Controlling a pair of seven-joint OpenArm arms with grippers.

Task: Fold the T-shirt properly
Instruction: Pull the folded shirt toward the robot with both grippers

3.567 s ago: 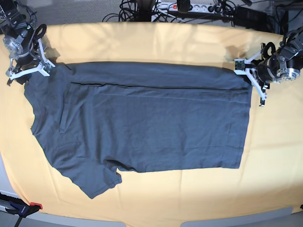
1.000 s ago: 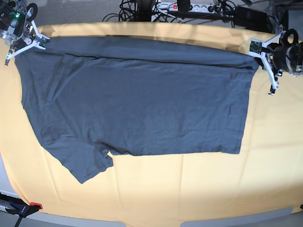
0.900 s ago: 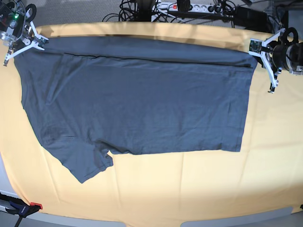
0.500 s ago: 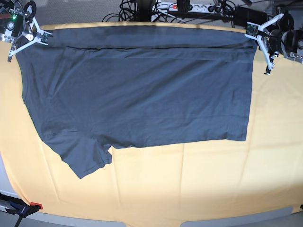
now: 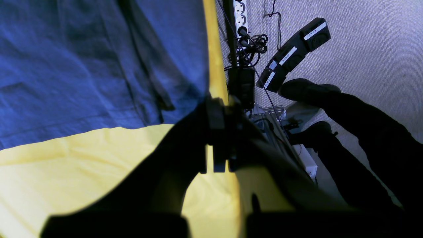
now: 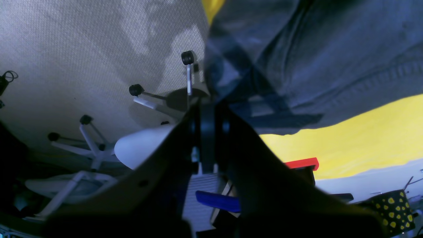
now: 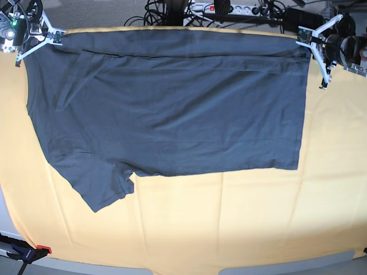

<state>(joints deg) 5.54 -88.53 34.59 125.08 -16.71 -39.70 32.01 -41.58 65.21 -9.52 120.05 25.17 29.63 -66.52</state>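
Yellow table carries your T-shirt; left pincer and right pincer clamp its far corners, cables behind.

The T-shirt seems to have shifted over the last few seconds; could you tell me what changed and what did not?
Both grippers, left and right, carried the T-shirt toward the table's far edge; its top edge now lies along that edge, and the whole garment slid with it. Unchanged: the left gripper stays shut on its top corner, the shirt stays spread flat with one sleeve toward the near left, and the clamp is in place.
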